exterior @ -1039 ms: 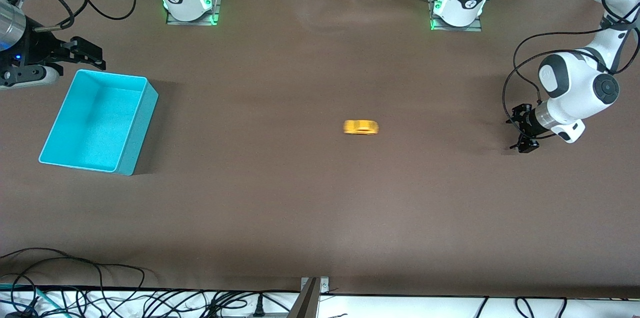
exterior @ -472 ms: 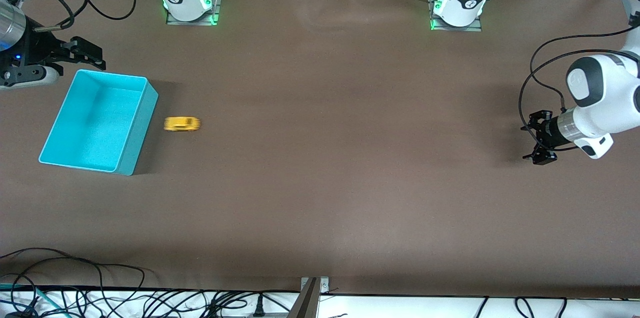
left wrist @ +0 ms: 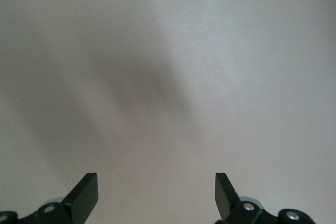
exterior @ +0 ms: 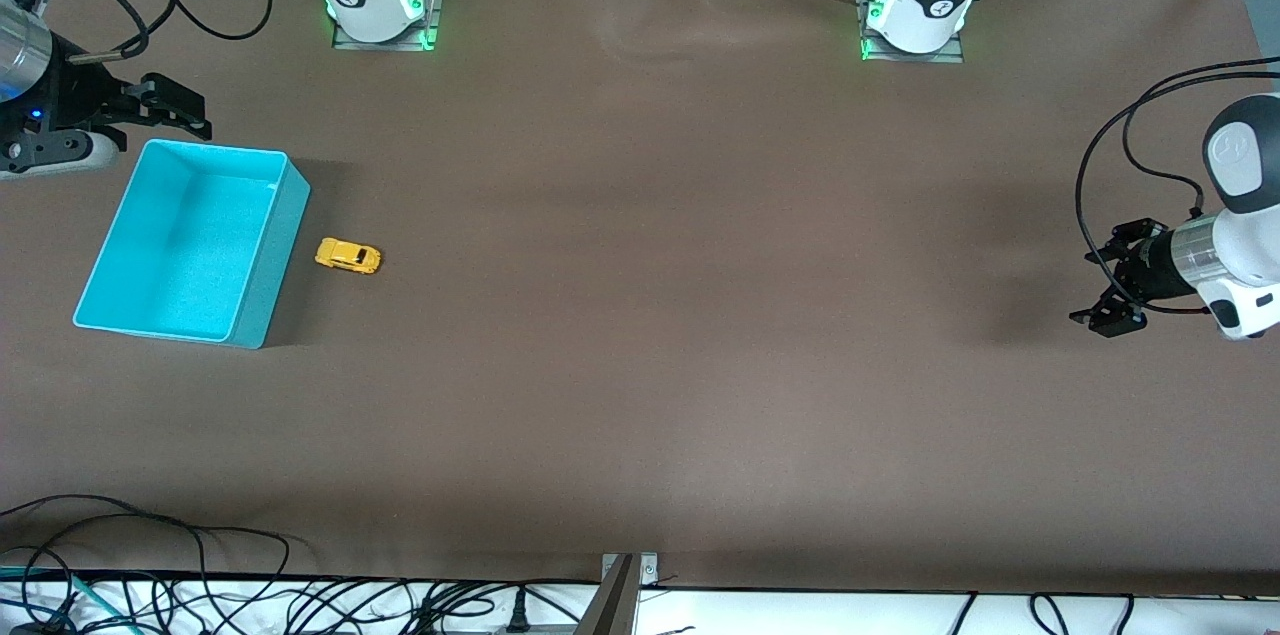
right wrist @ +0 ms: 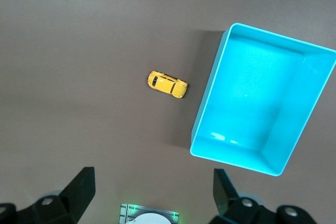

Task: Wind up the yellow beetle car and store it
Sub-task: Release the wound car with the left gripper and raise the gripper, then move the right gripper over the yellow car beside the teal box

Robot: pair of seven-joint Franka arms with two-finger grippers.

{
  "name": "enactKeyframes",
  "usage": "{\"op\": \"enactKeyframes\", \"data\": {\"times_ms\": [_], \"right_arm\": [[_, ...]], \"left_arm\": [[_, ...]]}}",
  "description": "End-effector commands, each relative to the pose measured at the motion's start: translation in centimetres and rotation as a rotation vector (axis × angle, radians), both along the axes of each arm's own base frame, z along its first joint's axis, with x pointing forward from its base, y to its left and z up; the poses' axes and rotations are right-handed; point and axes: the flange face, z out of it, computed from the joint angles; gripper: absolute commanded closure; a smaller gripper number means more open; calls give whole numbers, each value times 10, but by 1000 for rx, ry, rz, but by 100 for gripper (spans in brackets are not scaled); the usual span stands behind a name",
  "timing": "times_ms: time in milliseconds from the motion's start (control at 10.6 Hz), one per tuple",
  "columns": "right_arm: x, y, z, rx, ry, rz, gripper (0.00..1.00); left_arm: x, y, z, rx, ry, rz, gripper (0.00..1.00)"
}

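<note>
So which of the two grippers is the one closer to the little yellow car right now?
The right gripper, over the teal bin's corner, with the yellow beetle car just beside that bin. The left gripper hangs open at the table's other end.

The yellow beetle car [exterior: 348, 256] sits on the brown table [exterior: 650, 365] just beside the teal bin [exterior: 262, 285]. The left gripper [exterior: 1112, 300] hangs open, the right gripper [exterior: 175, 110] open near the bin.

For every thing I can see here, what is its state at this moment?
yellow beetle car: on its wheels on the table, beside the teal bin, outside it.
teal bin: upright, empty.
left gripper: open, empty, over bare table.
right gripper: open, empty, waiting by the bin.
</note>
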Motion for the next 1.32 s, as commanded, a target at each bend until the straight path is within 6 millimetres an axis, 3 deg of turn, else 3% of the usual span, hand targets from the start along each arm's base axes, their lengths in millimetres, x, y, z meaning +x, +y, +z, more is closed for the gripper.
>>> {"op": "enactKeyframes", "data": {"times_ms": [0,189,378,567,1039,1228], "right_arm": [[3,-1,0,23,10,6,0],[8,1,-9,25,18,9,0],[18,5,-22,27,27,14,0],[28,14,-41,83,47,14,0],[42,49,-74,91,71,68,0],[43,56,-87,85,49,93,0]], "left_arm": [[10,-30,31,45,-6,-206,2],[15,-74,53,121,-34,-401,0],[20,-97,92,162,-80,-563,0],[21,-100,109,160,-105,-677,0],[-6,-133,176,211,-162,-794,0],[-8,-124,212,226,-209,-773,0]]}}
